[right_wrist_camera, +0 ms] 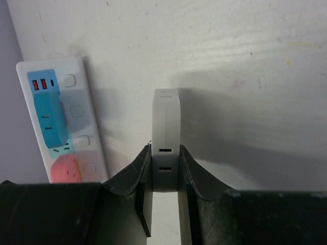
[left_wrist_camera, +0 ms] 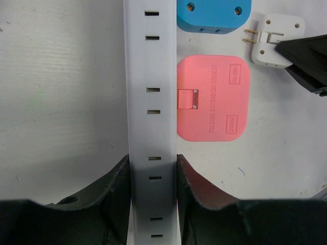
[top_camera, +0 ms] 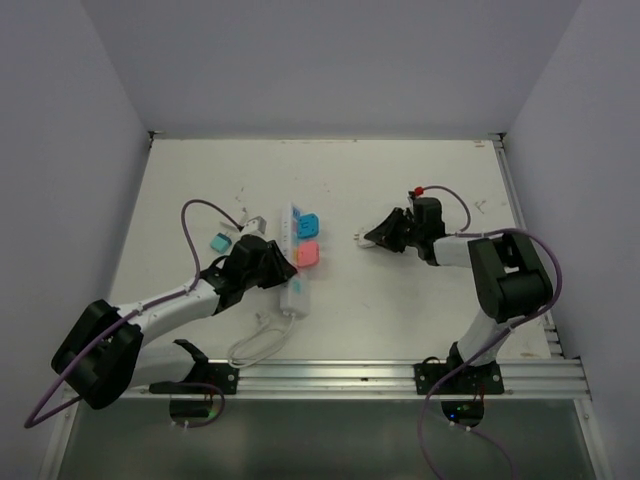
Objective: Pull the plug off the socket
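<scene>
The socket [left_wrist_camera: 151, 102] is clamped by the left gripper [left_wrist_camera: 152, 164]; the white plug [right_wrist_camera: 166, 117], well apart, is pinched by the right gripper [right_wrist_camera: 165, 155]. "FOLDING EXTENSION SOCKET" is printed on the pink adapter [left_wrist_camera: 213, 97].

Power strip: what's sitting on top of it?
A blue adapter and a pink adapter sit plugged into the power strip. Their prongs and the outlets beneath them are covered, so hidden.

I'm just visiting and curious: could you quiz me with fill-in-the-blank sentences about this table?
1. The left claw grips the long ____ power strip.
2. The right claw holds a white plug; ____ coloured adapters sit on the strip.
3. Beside the blue adapter sits a ____ one.
Missing: white; two; pink
</scene>
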You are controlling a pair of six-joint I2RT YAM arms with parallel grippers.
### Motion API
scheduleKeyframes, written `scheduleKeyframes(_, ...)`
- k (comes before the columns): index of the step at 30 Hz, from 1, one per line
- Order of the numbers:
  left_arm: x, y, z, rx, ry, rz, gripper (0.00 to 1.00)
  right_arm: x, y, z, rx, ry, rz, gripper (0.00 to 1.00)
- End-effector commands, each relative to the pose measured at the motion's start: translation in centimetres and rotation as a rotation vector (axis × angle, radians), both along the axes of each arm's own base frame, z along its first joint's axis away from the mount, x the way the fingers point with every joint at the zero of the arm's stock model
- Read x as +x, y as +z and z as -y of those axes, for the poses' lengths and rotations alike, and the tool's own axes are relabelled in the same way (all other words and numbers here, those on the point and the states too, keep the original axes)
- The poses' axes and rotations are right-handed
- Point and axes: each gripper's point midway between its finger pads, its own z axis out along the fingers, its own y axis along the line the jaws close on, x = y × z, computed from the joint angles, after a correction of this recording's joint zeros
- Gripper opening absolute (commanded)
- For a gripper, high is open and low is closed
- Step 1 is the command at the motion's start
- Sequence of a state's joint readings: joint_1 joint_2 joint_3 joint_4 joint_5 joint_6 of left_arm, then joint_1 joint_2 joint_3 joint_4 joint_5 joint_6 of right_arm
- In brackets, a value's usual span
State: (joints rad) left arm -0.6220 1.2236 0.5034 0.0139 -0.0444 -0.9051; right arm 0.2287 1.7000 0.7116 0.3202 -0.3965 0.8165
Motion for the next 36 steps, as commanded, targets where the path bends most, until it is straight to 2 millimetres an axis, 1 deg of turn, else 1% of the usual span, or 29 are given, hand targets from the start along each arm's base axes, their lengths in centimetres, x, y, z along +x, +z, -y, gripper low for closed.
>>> scheduleKeyframes(1, -0.2, 0.3, 0.2, -0.009, -0.037, 0.023, 0.0, 2.8, 2.0, -0.8, 0.07, 0.01, 0.096, 0.06)
scheduleKeyframes(3, -0.3, 0.3, 0.3, -0.012, -0.044, 0.023, 0.0, 3.1, 1.1, 0.0, 0.062, -0.009, 0.076, 0.15)
scheduleKeyframes(4, -0.3, 0.3, 0.4, -0.017, -0.047, 0.022, 0.0, 3.0, 0.8, 0.3, 0.055, -0.013, 0.069, 0.27)
scheduleKeyframes(5, -0.4, 0.2, 0.4, -0.016, -0.049, 0.021, 0.0, 2.8, 0.3, 1.0, 0.044, -0.024, 0.05, 0.33)
scheduleKeyframes(6, -0.4, 0.3, 0.4, -0.018, -0.048, 0.023, 0.0, 2.6, 0.4, 1.3, 0.032, -0.024, 0.048, 0.4)
scheduleKeyframes(7, -0.4, 0.3, 0.4, -0.017, -0.049, 0.023, 0.0, 2.4, 0.3, 1.6, 0.001, -0.011, 0.056, 0.53)
scheduleKeyframes(8, -0.4, 0.2, 0.3, -0.016, -0.047, 0.022, 0.0, 1.7, -0.3, 2.3, -0.036, -0.019, 0.018, 0.6)
scheduleKeyframes(9, -0.4, 0.2, 0.3, -0.017, -0.047, 0.023, 0.0, 1.5, -0.3, 2.7, -0.065, -0.023, 0.015, 0.67)
scheduleKeyframes(10, -0.7, 0.3, 0.6, -0.029, -0.066, 0.017, 0.0, 1.3, 0.4, 3.1, -0.1, -0.015, 0.038, 0.75)
scheduleKeyframes(11, -0.8, 0.2, 0.6, -0.03, -0.069, 0.016, 0.0, 0.6, 0.0, 4.0, -0.148, -0.041, 0.002, 0.79)
scheduleKeyframes(12, -0.7, 0.2, 0.6, -0.03, -0.07, 0.018, 0.0, 0.2, 0.1, 4.3, -0.168, -0.044, -0.007, 0.81)
scheduleKeyframes(13, -0.8, 0.2, 0.7, -0.032, -0.073, 0.017, 0.0, -0.3, 1.2, 4.6, -0.174, -0.053, 0.013, 0.84)
scheduleKeyframes(14, -0.8, 0.2, 0.7, -0.035, -0.076, 0.017, 0.0, -0.9, 1.1, 5.1, -0.199, -0.072, -0.004, 0.85)
scheduleKeyframes(16, -0.9, 0.1, 0.8, -0.037, -0.079, 0.015, 0.0, -1.5, 2.1, 5.4, -0.225, -0.086, 0.013, 0.87)
scheduleKeyframes(17, -1.0, 0.1, 0.8, -0.04, -0.082, 0.015, 0.0, -2.0, 3.3, 5.1, -0.228, -0.081, 0.044, 0.87)
scheduleKeyframes(18, -1.0, 0.1, 0.8, -0.041, -0.083, 0.016, 0.0, -2.5, 3.7, 4.9, -0.239, -0.078, 0.044, 0.87)
scheduleKeyframes(19, -1.0, 0.2, 0.9, -0.043, -0.088, 0.017, 0.0, -2.8, 4.2, 4.5, -0.233, -0.07, 0.056, 0.87)
scheduleKeyframes(20, -0.9, 0.3, 0.9, -0.043, -0.087, 0.019, 0.0, -3.4, 5.4, 3.0, -0.22, -0.036, 0.09, 0.87)
scheduleKeyframes(22, -1.0, 0.3, 0.9, -0.04, -0.089, 0.019, 0.0, -4.0, 6.4, 1.1, -0.199, -0.014, 0.119, 0.87)
scheduleKeyframes(23, -1.0, 0.3, 0.9, -0.042, -0.089, 0.018, 0.0, -4.8, 7.2, -1.1, -0.174, 0.033, 0.144, 0.86)
scheduleKeyframes(24, -1.0, 0.3, 0.9, -0.043, -0.091, 0.017, 0.0, -5.2, 7.5, -2.2, -0.152, 0.05, 0.149, 0.86)
scheduleKeyframes(25, -1.0, 0.2, 0.9, -0.042, -0.087, 0.016, 0.0, -5.8, 8.2, -4.3, -0.102, 0.08, 0.163, 0.85)
scheduleKeyframes(28, -1.2, 0.0, 0.9, -0.046, -0.089, 0.01, 0.0, -6.6, 8.6, -7.0, -0.047, 0.109, 0.159, 0.84)
scheduleKeyframes(29, -1.2, 0.1, 1.0, -0.047, -0.092, 0.01, 0.0, -7.2, 9.0, -8.4, -0.029, 0.137, 0.174, 0.84)
scheduleKeyframes(30, -1.3, 0.0, 0.9, -0.046, -0.092, 0.008, 0.0, -7.3, 8.7, -9.0, -0.028, 0.146, 0.168, 0.84)
scheduleKeyframes(31, -1.2, 0.0, 0.8, -0.044, -0.089, 0.011, 0.0, -7.3, 9.1, -9.7, -0.016, 0.153, 0.173, 0.84)
scheduleKeyframes(33, -1.3, 0.0, 0.9, -0.046, -0.087, 0.011, 0.0, -7.9, 8.8, -11.2, -0.005, 0.188, 0.17, 0.83)
scheduleKeyframes(34, -1.3, 0.1, 0.9, -0.047, -0.088, 0.012, 0.0, -8.1, 8.4, -12.2, -0.002, 0.207, 0.16, 0.82)
scheduleKeyframes(36, -1.2, 0.1, 0.9, -0.049, -0.088, 0.013, 0.0, -8.4, 8.0, -13.1, 0.008, 0.222, 0.154, 0.81)
